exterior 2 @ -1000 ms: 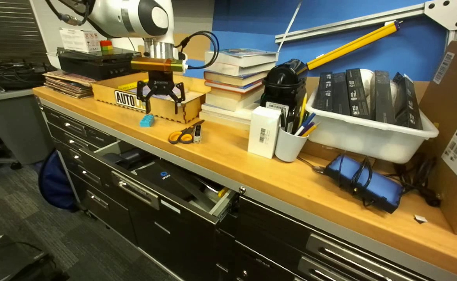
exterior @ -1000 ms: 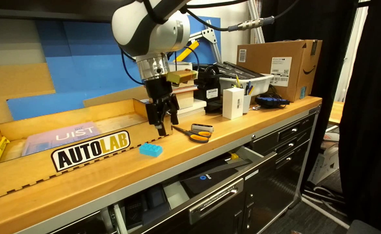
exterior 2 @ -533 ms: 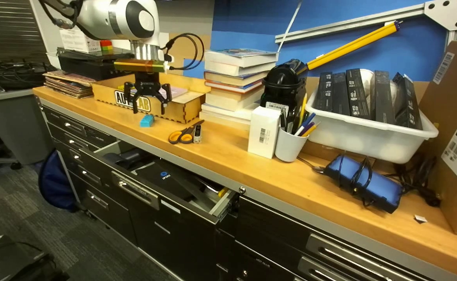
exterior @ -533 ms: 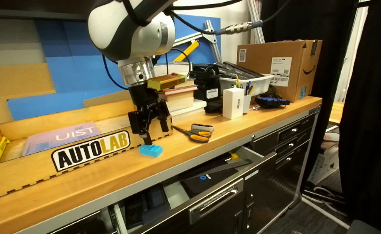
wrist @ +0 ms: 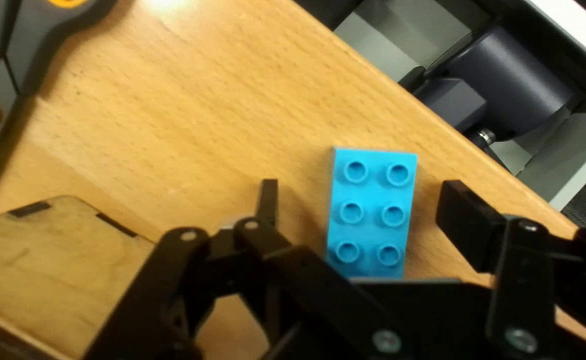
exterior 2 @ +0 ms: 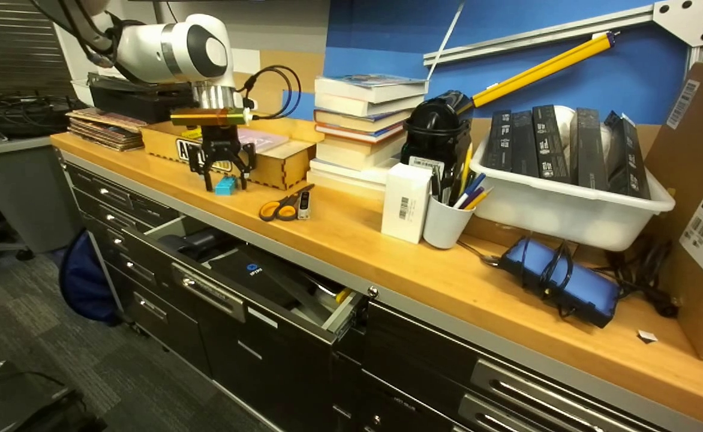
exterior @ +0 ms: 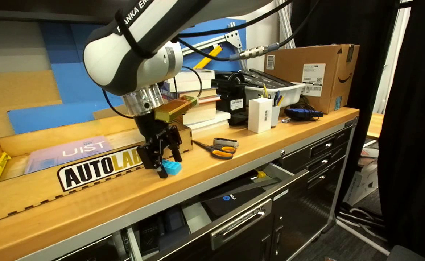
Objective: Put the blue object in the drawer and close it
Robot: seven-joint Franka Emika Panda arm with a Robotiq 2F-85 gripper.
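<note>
The blue object is a light-blue toy brick with round studs, lying on the wooden worktop near its front edge; it shows in both exterior views (exterior: 173, 167) (exterior 2: 225, 188) and the wrist view (wrist: 371, 210). My gripper (exterior: 170, 166) is open and low over it, also in an exterior view (exterior 2: 226, 183). In the wrist view the fingers (wrist: 358, 210) stand on either side of the brick, with gaps on both sides; its near end is hidden by the gripper. The drawer (exterior: 241, 228), dark with a silvery handle, is pulled open below the worktop, also in an exterior view (exterior 2: 207, 292).
A wooden AUTOLAB tray (exterior: 100, 166) stands behind the brick. Orange-handled scissors (exterior: 221, 151) and a small grey stapler-like item (exterior: 225, 142) lie beside it. Books (exterior 2: 363, 132), a white box (exterior 2: 406, 203) and a pen cup (exterior 2: 447, 223) stand further along. The drawer holds dark boxes (exterior: 230, 199).
My gripper has moved sideways along the worktop and then down, from above and beside the brick to around it. The fingers have begun to close but are still open. The brick and drawer have not moved.
</note>
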